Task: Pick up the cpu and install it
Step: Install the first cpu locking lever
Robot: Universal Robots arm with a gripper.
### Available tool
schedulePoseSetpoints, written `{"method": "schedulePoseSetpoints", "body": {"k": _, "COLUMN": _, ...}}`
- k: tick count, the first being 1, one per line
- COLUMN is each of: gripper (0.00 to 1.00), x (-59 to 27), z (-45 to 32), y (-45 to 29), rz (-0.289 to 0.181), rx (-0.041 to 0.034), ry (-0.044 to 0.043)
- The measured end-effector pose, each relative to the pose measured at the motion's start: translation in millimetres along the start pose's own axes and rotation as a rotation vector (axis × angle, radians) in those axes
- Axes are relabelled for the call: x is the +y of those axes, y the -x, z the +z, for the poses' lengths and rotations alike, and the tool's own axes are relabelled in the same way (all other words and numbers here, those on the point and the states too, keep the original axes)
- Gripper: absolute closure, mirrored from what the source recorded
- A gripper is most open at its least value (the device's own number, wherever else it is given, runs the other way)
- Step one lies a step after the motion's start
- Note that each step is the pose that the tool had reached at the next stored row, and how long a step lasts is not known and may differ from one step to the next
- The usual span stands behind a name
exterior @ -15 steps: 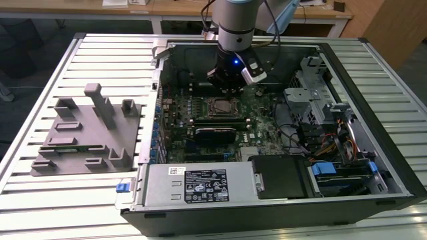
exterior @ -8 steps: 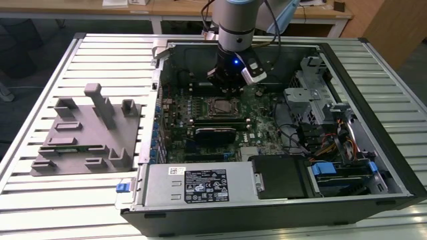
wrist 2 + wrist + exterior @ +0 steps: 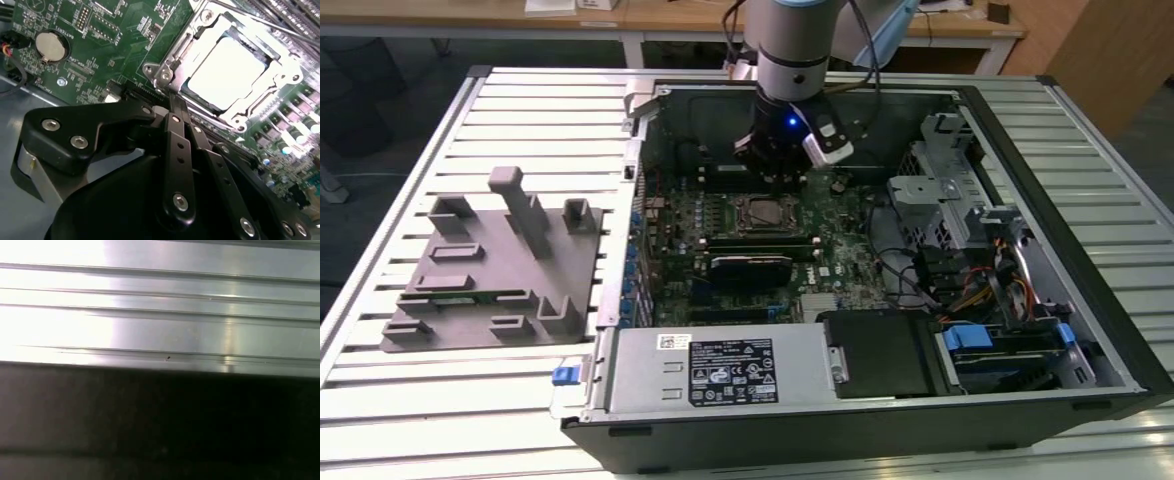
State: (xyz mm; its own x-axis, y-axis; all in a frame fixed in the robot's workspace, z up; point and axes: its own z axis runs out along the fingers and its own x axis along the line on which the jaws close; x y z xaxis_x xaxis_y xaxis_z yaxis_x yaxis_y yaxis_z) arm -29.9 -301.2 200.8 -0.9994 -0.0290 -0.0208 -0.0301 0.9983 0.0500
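The cpu (image 3: 227, 70), a pale silvery square, lies flat inside the metal-framed socket (image 3: 165, 75) of the green motherboard (image 3: 100, 30). In the exterior view the cpu (image 3: 765, 212) sits mid-board inside the open computer case (image 3: 1067, 250). My gripper (image 3: 781, 178) hangs just above the board, a little behind the socket. Seen from the second wrist view, the black fingers (image 3: 176, 145) come together at a narrow tip, so my gripper (image 3: 172, 100) is shut and holds nothing, its tip beside the socket's corner.
A grey slotted plastic block (image 3: 494, 265) lies on the slatted metal table (image 3: 160, 315) on the exterior view's left. Inside the case are a power supply (image 3: 720, 370), a drive cage (image 3: 941, 190) with cables, and a coin battery (image 3: 51, 46).
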Motion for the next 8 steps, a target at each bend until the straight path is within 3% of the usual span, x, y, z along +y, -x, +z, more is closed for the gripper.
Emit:
{"method": "schedulePoseSetpoints", "body": {"k": 3, "gripper": 0.89, "x": 0.3, "z": -6.7, "y": 0.2, "rz": 0.0, "rx": 0.0, "ry": -0.0002}}
{"method": "schedulePoseSetpoints", "body": {"k": 8, "gripper": 0.89, "x": -0.3, "z": -7.0, "y": 0.2, "rz": 0.0, "rx": 0.0, "ry": -0.0001}}
